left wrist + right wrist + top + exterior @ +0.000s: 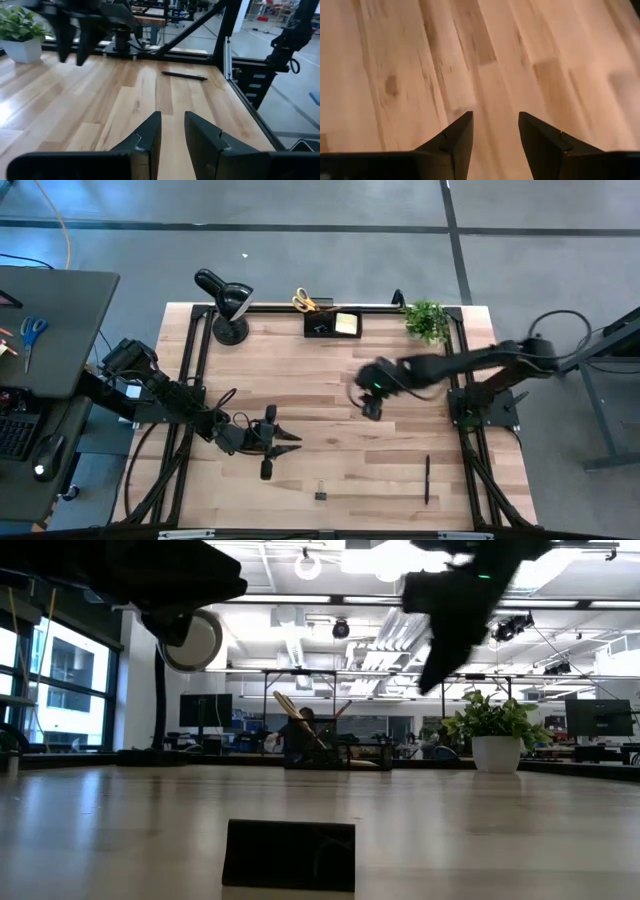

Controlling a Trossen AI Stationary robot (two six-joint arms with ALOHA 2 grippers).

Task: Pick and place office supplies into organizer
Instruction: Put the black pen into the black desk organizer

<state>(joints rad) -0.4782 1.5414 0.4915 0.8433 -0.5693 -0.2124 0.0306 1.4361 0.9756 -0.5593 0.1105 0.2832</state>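
Observation:
The black organizer (322, 324) stands at the table's far edge, and a yellow sticky-note pad (347, 323) lies in it. Yellow-handled scissors (303, 302) stand in it, handles up. A black pen (427, 478) lies near the right near corner and also shows in the left wrist view (184, 76). A black binder clip (320, 494) sits by the near edge, close up in the low view (288, 855). My left gripper (288, 437) (172, 127) is slightly open and raised over the near left-centre wood. My right gripper (370, 408) (495, 125) is open over bare wood at mid-table.
A black desk lamp (225, 302) stands at the far left corner and a potted plant (427, 320) at the far right. A side desk (50, 330) with blue-handled scissors (32, 330) lies beyond the table's left edge. Bare wood stretches between the grippers and the organizer.

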